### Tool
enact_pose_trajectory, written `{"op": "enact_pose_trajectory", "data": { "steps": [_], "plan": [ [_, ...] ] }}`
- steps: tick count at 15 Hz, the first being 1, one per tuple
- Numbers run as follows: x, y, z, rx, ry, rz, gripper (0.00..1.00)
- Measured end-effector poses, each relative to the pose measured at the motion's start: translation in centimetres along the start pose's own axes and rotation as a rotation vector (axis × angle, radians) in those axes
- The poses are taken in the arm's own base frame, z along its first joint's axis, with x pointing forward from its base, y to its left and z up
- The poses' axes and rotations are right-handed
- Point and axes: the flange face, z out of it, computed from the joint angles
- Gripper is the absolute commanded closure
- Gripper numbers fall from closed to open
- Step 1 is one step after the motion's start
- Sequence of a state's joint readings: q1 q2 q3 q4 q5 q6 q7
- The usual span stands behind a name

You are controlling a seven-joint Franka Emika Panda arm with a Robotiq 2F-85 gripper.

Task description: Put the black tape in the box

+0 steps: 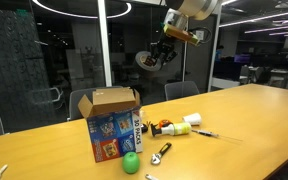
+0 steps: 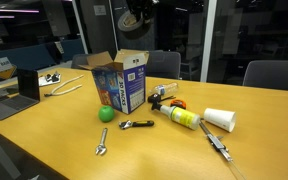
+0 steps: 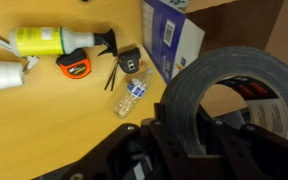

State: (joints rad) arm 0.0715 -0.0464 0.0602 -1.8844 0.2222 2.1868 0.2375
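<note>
Tape is seen huge at the near edge of the wrist view, clamped by its wall in the gripper, whose jaws are closed on the roll. In an exterior view it is held high in the air, well above the table, up and to one side of the box.

The pick-up is judged done. The move over the opening, the lowering and the release are left. The roll is not squarely over the opening yet.

The box is stood upright with its flaps open, and nothing can be made out inside it from these angles. A green apple is seen near it on the table. Further out a yellow bottle, an orange tape measure and a white cup are spread.
</note>
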Motion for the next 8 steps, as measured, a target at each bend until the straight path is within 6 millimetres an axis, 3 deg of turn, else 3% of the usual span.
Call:
{"op": "enact_pose_trajectory", "data": {
  "steps": [4,8],
  "plan": [
    [-0.3,-2.4,1.6,0.137,-0.047,-0.053,0.85],
    [-0.6,-4.2,5.7,0.263,-0.119,-0.076,0.85]
  ]
}}
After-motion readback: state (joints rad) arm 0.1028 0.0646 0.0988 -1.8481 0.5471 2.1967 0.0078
